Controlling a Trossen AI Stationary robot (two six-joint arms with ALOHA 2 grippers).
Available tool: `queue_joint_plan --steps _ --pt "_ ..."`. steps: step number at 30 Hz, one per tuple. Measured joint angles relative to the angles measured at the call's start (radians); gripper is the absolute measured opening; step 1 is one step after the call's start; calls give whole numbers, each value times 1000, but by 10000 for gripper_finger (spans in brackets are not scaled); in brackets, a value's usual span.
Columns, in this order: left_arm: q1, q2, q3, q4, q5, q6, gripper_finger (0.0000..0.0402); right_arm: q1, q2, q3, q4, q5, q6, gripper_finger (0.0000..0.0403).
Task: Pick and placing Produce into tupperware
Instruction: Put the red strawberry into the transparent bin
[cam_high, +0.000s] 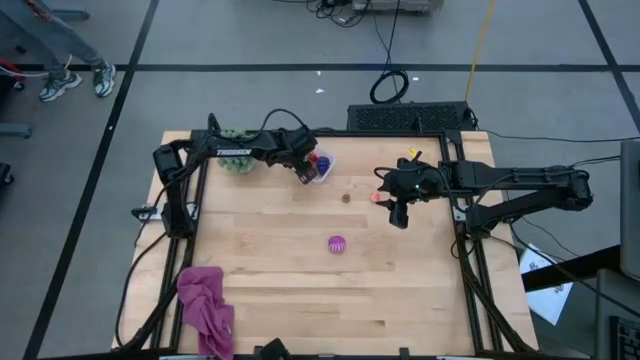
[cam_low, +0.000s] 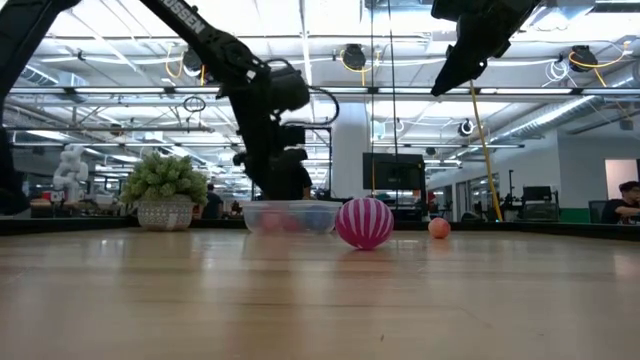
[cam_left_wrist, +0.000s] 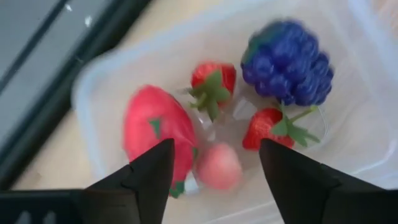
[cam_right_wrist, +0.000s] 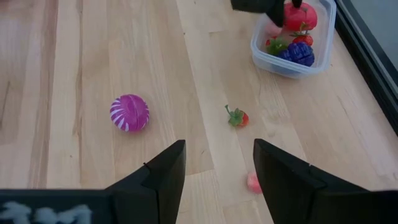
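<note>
The clear tupperware tub (cam_high: 324, 166) stands at the table's far side, right of the green plant. The left wrist view shows a big red fruit (cam_left_wrist: 152, 127), two strawberries (cam_left_wrist: 213, 81), a blue-purple berry (cam_left_wrist: 287, 61) and a small pink piece (cam_left_wrist: 219, 168) inside it. My left gripper (cam_left_wrist: 214, 146) is open just above the tub's left end, with the pink piece lying free between its fingers. My right gripper (cam_right_wrist: 217, 149) is open and empty, raised over the table's right middle. On the wood lie a magenta-striped ball (cam_high: 336, 243), a small strawberry (cam_right_wrist: 237, 116) and a pink piece (cam_high: 377, 197).
The green bushy plant (cam_high: 237, 160) in its pot stands just left of the tub. A magenta cloth (cam_high: 205, 305) lies at the near left corner. Bare wood spreads across the table's middle and near side. A person walks on the floor beyond the far left.
</note>
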Motion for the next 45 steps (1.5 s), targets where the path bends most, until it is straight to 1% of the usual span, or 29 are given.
queue_joint_plan --steps 5,7,9,12,16,21,27,31,36,40,45 --pt "0 -93 0 15 -19 19 262 0 0 0 -1 0 0 180" --pt "-8 -143 0 22 11 -3 266 0 0 0 -1 0 0 180" --pt "-25 -187 0 23 73 -38 265 0 0 0 0 0 0 180" --pt "-84 -222 2 27 168 -79 260 0 0 0 0 0 0 180" --pt "-204 -223 1 31 165 -71 252 0 0 0 3 0 -5 180" --pt "-337 -166 0 85 82 -23 251 0 0 0 2 0 -4 180" --pt "-396 -65 0 152 57 -28 251 -9 0 0 2 3 -5 180" --pt "-393 -6 0 209 56 -29 250 -37 0 0 2 6 -34 180" --pt "-375 44 24 197 55 -22 250 -105 0 0 -1 9 -61 180" --pt "-353 80 78 203 54 9 251 -166 0 0 -1 9 -83 180" --pt "-334 178 190 186 53 66 250 -217 0 0 -1 8 -83 180"
